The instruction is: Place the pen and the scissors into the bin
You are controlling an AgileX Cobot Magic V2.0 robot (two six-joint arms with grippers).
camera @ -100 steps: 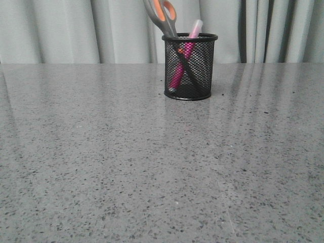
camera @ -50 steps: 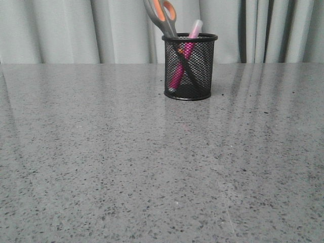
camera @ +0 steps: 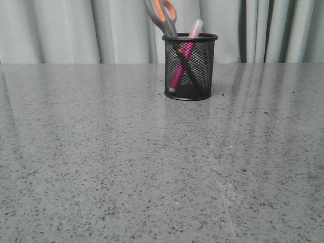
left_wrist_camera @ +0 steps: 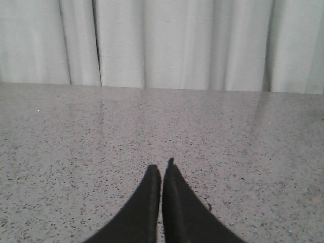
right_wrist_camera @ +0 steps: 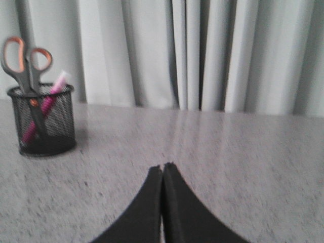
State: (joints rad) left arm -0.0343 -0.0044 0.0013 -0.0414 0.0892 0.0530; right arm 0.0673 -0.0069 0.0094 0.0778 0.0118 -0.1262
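The black wire-mesh bin (camera: 189, 67) stands upright at the far middle of the grey speckled table. The pink pen (camera: 185, 55) leans inside it, its clear cap above the rim. The scissors (camera: 163, 16) stand in it too, blades down, grey and orange handles sticking out. The right wrist view shows the bin (right_wrist_camera: 44, 120), the pen (right_wrist_camera: 48, 104) and the scissors (right_wrist_camera: 23, 61) off to one side. My right gripper (right_wrist_camera: 162, 167) is shut and empty, well away from the bin. My left gripper (left_wrist_camera: 162, 168) is shut and empty over bare table. Neither gripper shows in the front view.
The grey speckled table (camera: 152, 162) runs back to a pale pleated curtain (camera: 61, 30) that hangs along its far edge.
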